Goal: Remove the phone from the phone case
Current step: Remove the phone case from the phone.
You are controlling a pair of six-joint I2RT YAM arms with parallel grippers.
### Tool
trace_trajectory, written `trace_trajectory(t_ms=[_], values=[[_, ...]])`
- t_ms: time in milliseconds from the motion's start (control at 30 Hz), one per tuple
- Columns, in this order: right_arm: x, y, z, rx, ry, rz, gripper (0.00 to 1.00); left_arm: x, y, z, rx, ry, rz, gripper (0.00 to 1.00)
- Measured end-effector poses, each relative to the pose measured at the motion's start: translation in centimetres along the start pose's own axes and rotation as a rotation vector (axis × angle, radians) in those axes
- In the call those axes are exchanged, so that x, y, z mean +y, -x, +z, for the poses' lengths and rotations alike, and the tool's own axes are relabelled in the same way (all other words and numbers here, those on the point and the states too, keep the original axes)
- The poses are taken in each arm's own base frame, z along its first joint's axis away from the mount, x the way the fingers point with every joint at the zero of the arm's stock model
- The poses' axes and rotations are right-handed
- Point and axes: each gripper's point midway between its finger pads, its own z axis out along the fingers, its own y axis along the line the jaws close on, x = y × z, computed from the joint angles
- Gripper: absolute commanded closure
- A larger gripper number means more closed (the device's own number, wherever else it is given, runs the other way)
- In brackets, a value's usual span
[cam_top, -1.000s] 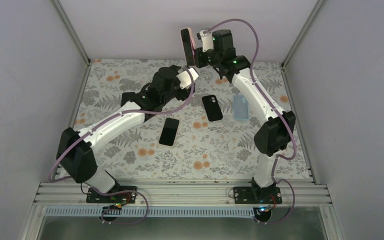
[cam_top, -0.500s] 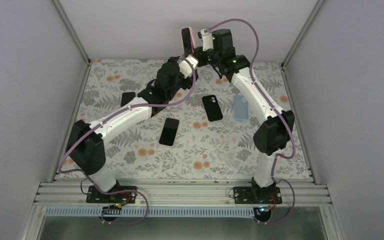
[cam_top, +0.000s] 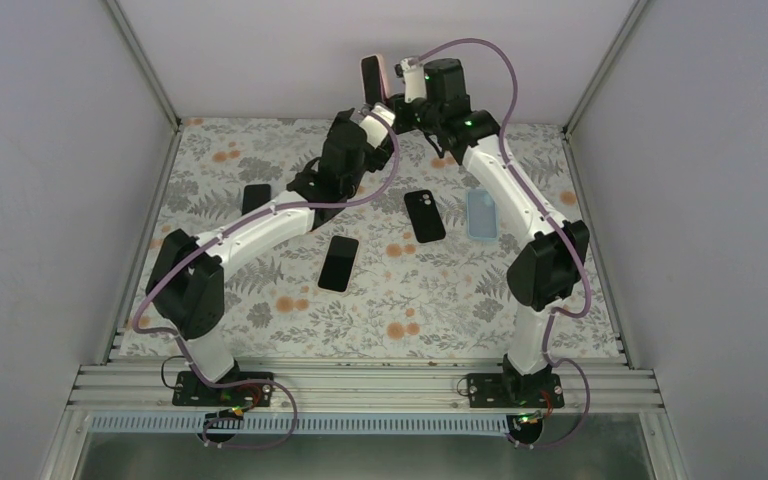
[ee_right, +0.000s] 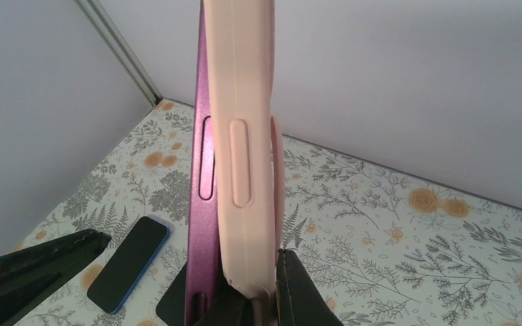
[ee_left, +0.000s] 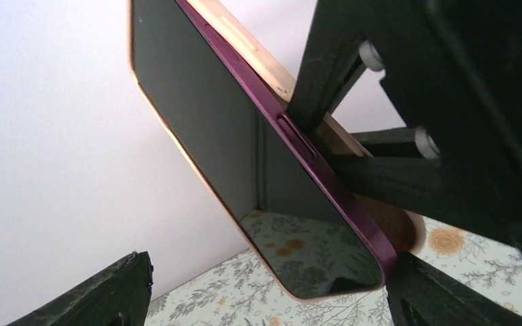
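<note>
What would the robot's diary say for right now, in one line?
right fingers: shut on pink case, raised | left fingers: open, by purple phone | phone: one edge out of case

phone (ee_left: 197, 136) against phone case (ee_right: 245, 136), above table's (cam_top: 440, 300) far edge

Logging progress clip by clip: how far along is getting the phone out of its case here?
Done: the right claw holds the pink case upright, and the purple phone has one long edge already out of it. In hand: the open left claw hovers by the phone, not gripping. Left: grip it and pull it fully free.
</note>
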Motion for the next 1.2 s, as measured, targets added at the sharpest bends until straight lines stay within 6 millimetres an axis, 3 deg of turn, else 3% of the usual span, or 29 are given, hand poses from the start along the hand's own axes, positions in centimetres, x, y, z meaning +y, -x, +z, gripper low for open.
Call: trace_trajectory(t_ms=[300, 433, 533, 600, 900, 1200], values=[[1.0, 0.2, 0.1, -0.039, 0.059, 0.002, 0.97, 1.7, 0.7, 0.2, -0.047, 0.175, -0.010, 0.10], [1.0, -0.1, 0.0, -0.060, 0.128, 0.018, 0.97, 1.6, 0.7, 0.6, -0.062, 0.242, 0.025, 0.30], [0.4, -1.1, 0.0, -0.053, 0.166, 0.035, 0.97, 0.7, 0.4, 1.0, -0.071, 0.255, 0.047, 0.35], [0.3, -1.6, -0.2, -0.055, 0.186, 0.039, 0.97, 0.4, 0.2, 1.0, -0.072, 0.254, 0.068, 0.44], [1.3, -0.5, -2.1, -0.103, 0.252, 0.015, 0.97, -0.5, 1.6, 0.7, -0.121, 0.195, -0.007, 0.95], [0.5, -1.6, -2.9, -0.052, 0.201, 0.027, 0.97, -1.3, 1.3, 0.4, -0.082, 0.079, 0.000, 0.98]])
